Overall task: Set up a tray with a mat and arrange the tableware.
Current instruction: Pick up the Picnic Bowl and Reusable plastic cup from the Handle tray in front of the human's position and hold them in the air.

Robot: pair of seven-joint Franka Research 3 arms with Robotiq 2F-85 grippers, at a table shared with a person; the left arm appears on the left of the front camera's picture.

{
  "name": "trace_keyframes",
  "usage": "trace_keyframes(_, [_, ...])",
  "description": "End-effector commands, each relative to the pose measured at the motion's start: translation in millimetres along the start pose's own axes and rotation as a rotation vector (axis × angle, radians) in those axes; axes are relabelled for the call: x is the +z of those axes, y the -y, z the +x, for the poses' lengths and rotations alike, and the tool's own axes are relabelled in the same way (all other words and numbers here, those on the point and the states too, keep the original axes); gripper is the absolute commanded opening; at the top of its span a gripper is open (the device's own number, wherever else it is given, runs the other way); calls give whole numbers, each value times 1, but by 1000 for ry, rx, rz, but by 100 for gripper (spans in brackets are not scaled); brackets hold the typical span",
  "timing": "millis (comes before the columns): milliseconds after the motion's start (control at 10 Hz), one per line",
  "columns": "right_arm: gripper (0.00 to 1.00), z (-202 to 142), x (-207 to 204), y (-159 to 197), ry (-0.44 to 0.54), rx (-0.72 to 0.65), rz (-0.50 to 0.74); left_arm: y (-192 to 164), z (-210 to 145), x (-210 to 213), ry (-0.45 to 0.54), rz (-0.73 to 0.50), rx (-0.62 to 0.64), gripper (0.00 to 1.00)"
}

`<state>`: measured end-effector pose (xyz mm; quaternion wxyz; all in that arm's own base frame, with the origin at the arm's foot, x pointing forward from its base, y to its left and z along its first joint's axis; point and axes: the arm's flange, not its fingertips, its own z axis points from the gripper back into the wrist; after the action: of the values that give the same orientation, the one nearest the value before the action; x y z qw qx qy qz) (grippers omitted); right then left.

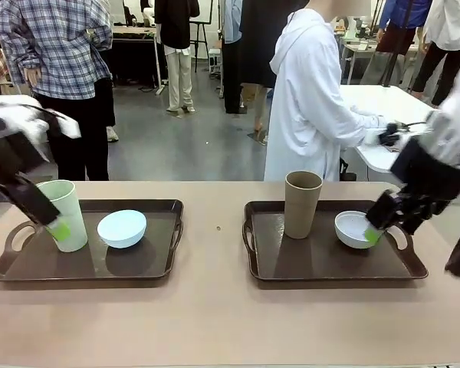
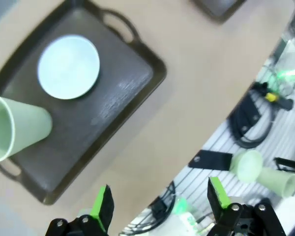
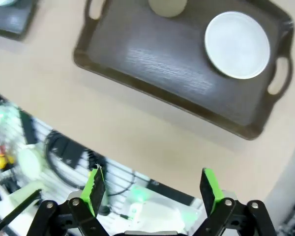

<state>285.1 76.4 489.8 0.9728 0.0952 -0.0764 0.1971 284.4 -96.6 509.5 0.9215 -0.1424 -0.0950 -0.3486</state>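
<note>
1. Left wrist view: left gripper [image 2: 160, 191] has its fingers wide apart with nothing between them. It hangs over the table's [image 2: 201, 78] near edge, well off the left tray [image 2: 119, 93].
2. Right wrist view: right gripper [image 3: 151, 181] is the same, spread and empty, above the near edge and apart from the right tray [image 3: 147, 54].
3. Front view: pale green cup [image 1: 70, 201] stands upright at the left end of the left tray. Light blue bowl [image 1: 122, 228] sits near it on the right, not touching.
4. Tan-brown cup [image 1: 301, 204] stands upright on the left part of the right tray, with the white bowl [image 1: 353, 228] near it toward the right handle.
5. In the front view the pads overlap the green cup and the white bowl. Going by the wrist views, that is likely just line of sight, not contact.
6. Mat: cannot tell whether one lies in either tray, since both floors look equally dark.
7. Judgement: each tray holds a cup and a bowl, so the arranging looks close to done, apart from any spacing tweaks.
8. To do it well:
   - Keep the fingers open near the cups. They are tall and light-looking, so a side brush could tip them.
   - If regripping a cup, come in level at mid-wall.
   - Take a bowl by its rim and lift straight up before moving it sideways.
</note>
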Motion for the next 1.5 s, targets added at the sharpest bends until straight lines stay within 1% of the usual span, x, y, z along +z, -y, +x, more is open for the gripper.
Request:
trace_keyframes(0, [100, -37, 7, 64, 40, -89, 280, -42, -38, 25, 88, -250, 67, 100])
trace_keyframes(100, [100, -52, 13, 96, 98, -142, 387, -65, -54, 32, 138, -336, 131, 100])
trace_keyframes(200, [100, -66, 22, 121, 160, -175, 463, -84, -67, 34, 163, -381, 170, 100])
trace_keyframes(400, [100, -94, 36, 158, 258, -221, 567, -120, -101, 46, 217, -444, 243, 100])
trace_keyframes(600, [100, -118, 37, 195, 324, -277, 687, -151, -135, 44, 298, -507, 343, 100])
trace_keyframes(700, [100, -126, 34, 207, 355, -298, 758, -163, -150, 47, 337, -529, 382, 100])
trace_keyframes(900, [100, -141, 30, 230, 382, -338, 830, -186, -180, 42, 443, -583, 430, 100])
trace_keyframes(1000, [100, -147, 26, 236, 377, -355, 856, -188, -192, 41, 470, -603, 458, 100])
trace_keyframes(1100, [100, -151, 23, 244, 380, -373, 867, -193, -192, 38, 494, -622, 474, 100])
trace_keyframes(1200, [100, -156, 19, 248, 367, -381, 877, -191, -196, 37, 522, -636, 492, 100])
trace_keyframes(1300, [100, -157, 17, 251, 365, -392, 882, -191, -198, 40, 530, -636, 499, 100])
trace_keyframes(1400, [100, -159, 16, 253, 363, -392, 882, -191, -205, 46, 517, -631, 497, 100])
